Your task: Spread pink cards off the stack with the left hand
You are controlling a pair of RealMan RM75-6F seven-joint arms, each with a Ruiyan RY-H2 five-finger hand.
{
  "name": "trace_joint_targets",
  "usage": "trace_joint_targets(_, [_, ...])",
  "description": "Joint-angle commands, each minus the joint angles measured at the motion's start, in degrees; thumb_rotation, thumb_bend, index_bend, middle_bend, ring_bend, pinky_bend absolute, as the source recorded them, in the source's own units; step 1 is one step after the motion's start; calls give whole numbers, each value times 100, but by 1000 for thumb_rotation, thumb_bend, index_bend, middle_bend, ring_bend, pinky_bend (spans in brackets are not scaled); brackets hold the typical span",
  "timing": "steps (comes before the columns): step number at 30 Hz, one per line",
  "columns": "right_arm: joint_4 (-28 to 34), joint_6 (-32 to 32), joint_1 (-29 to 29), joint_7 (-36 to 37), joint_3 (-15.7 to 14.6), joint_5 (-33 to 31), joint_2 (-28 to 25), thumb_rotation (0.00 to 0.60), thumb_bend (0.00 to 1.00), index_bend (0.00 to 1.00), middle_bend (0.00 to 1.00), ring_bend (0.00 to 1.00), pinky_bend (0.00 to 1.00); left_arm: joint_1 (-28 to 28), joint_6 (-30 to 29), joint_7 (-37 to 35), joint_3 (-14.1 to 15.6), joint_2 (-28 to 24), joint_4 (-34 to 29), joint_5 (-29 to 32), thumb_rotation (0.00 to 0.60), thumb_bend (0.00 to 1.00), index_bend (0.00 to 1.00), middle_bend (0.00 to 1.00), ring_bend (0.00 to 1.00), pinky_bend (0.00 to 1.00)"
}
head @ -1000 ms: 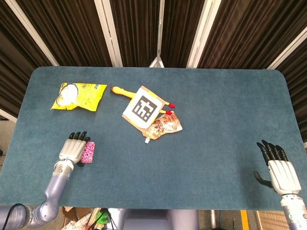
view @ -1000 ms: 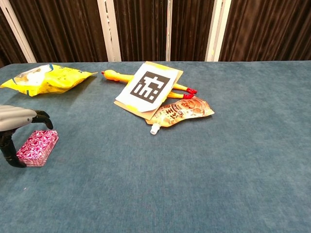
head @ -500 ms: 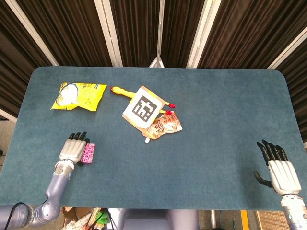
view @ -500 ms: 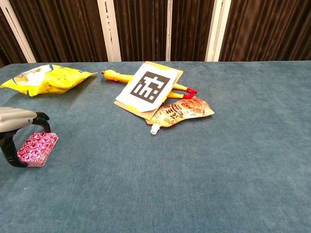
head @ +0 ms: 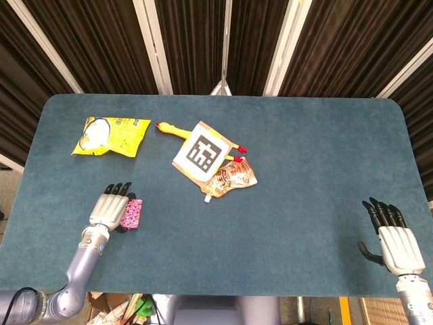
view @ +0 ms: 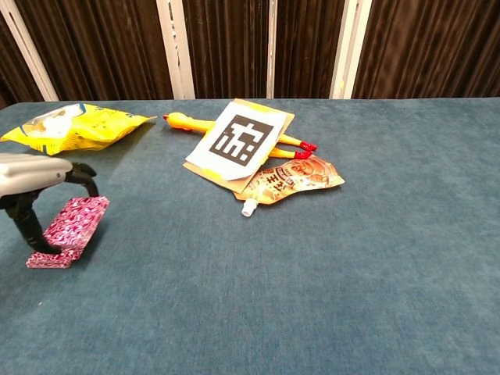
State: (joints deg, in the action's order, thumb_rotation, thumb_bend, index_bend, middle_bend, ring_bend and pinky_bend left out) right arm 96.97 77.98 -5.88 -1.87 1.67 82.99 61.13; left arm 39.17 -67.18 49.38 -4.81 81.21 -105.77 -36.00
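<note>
The left hand (head: 110,208) sits near the table's (head: 304,156) seven o'clock corner, fingers pointing toward twelve, with the stack of pink cards (head: 131,214) just at its three o'clock side; in the chest view the left hand's dark fingertips (view: 84,171) arch over the cards (view: 69,230) and the thumb presses at their near edge, and the top cards are slid toward one o'clock off a lower card lying flat. The right hand (head: 395,242) hovers palm down near the five o'clock corner, holding nothing, fingers apart. At eleven o'clock lies a yellow snack bag (head: 110,135); near the centre a square-patterned paper (head: 203,152) covers a rubber chicken (head: 170,128), with an orange pouch (head: 231,177) just beside it
</note>
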Motion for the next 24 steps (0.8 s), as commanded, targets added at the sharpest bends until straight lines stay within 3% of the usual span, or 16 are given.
trace_joint_targets(1, [-1,1,1,12,1,-1,-1,600,363,0,0,0,19,140,-89,163,-56,96,-86,93,600,413,419,0,0,0])
trace_joint_targets(10, [34,-57,-21,91,16,-40,-42,600,363,0,0,0,19,590,-165,631,-201,818,255,610,600,410,391,0,0,0])
trace_joint_targets(21, [1,-45,-12,164,-4,6,-42,600,362,0,0,0,19,901,-383,990,-232,1365,523,1016,600,245,46,0,0,0])
trace_joint_targets(24, [4,-38,-12,151,-5,12,-40,600,362,0,0,0,19,899,-445,962,-235,1350,484,1027,600,239,11,0,0,0])
